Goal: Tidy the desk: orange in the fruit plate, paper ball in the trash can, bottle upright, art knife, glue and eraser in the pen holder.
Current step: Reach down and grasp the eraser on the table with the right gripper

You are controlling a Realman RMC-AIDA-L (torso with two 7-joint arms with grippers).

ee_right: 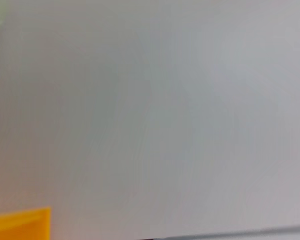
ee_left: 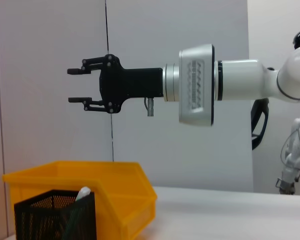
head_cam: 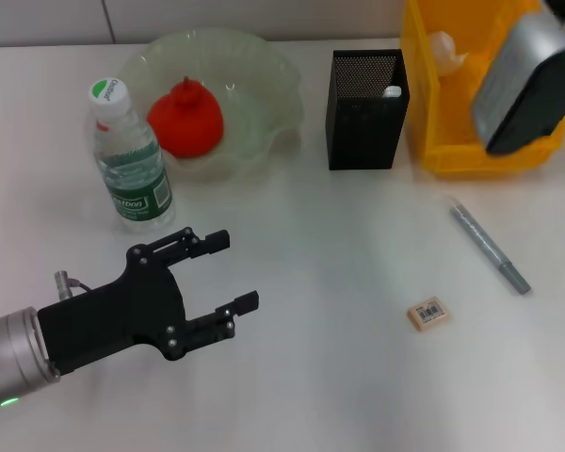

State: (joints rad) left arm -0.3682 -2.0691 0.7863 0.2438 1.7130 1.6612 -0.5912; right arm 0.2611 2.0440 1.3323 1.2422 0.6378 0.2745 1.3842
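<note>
So on the near left of the white table (head_cam: 339, 377), the left gripper (head_cam: 234, 271) hovered with its black fingers (head_cam: 210, 241) spread apart and nothing between them, pointing toward the middle of the table. Right behind it, close to the upper finger but not touching, the water bottle (head_cam: 127, 160) was standing upright with its cap on. Just beside the bottle sat the clear fruit plate (head_cam: 273, 94), and the orange (head_cam: 186, 119) was already lying in it (looked more red than orange tbh).

Moving toward the middle, the black mesh pen holder (head_cam: 365, 118) stood at the back with something white poking up inside, can't tell what exactly. Touching its right side was the yellow trash can (head_cam: 431, 104), with a whitish paper ball (head_cam: 446, 52) inside.

Further right and nearer, the eraser (head_cam: 428, 314) lay flat on the table, well apart from the left fingers. The grey art knife (head_cam: 489, 245) lay diagonally just beyond it.

The right gripper (ee_left: 77, 86) was up in the air above the trash can, and the left wrist view showed its fingers apart and holding nothing.
</note>
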